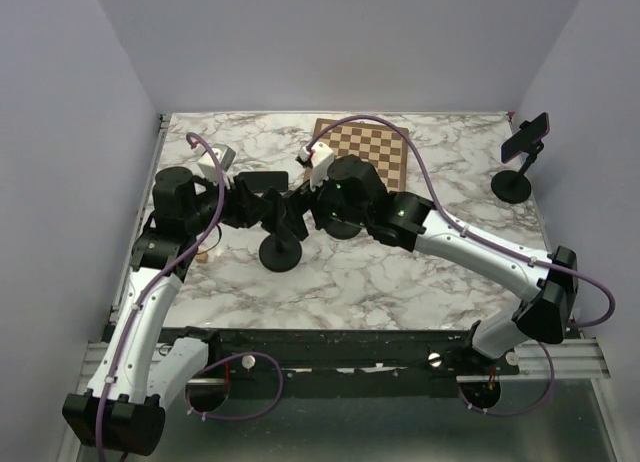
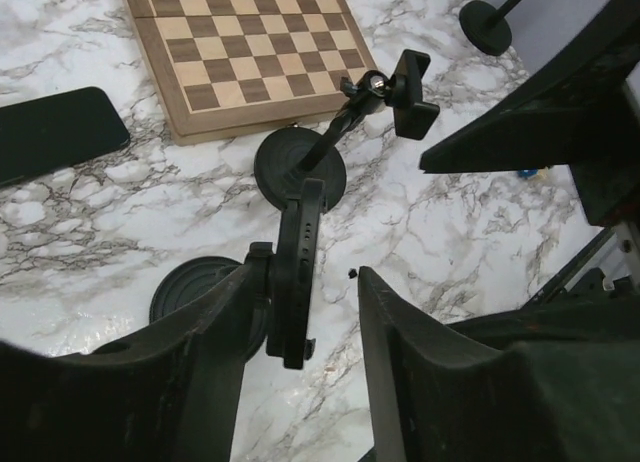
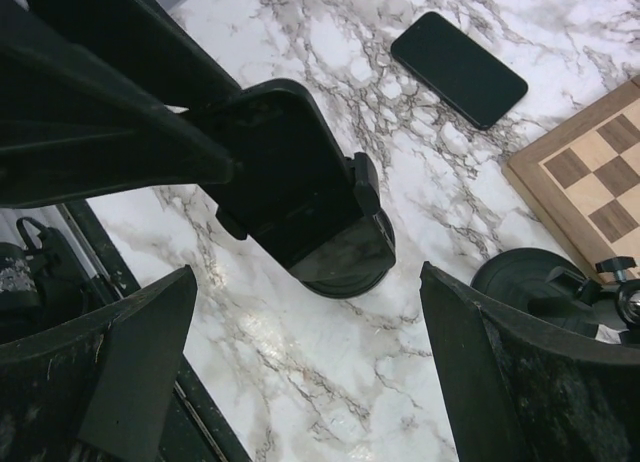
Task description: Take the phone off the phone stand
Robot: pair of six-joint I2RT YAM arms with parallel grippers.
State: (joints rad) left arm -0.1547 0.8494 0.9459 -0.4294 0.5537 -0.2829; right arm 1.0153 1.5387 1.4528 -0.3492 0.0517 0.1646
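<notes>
A black phone (image 2: 298, 267) stands edge-on in the clamp of a black phone stand whose round base (image 2: 190, 294) rests on the marble. My left gripper (image 2: 308, 278) is open around the phone: its left finger lies against the clamp side and its right finger (image 2: 410, 362) stands clear. In the right wrist view the phone (image 3: 285, 177) shows its dark screen above the base (image 3: 350, 267). My right gripper (image 3: 307, 282) is open and empty, just in front of the stand. In the top view both grippers meet above the stand base (image 1: 280, 253).
A second black phone (image 3: 458, 67) lies flat on the marble table (image 1: 400, 272). An empty stand (image 2: 300, 167) stands beside the chessboard (image 2: 245, 47). A third stand (image 1: 514, 182) at the far right holds another phone (image 1: 527, 137).
</notes>
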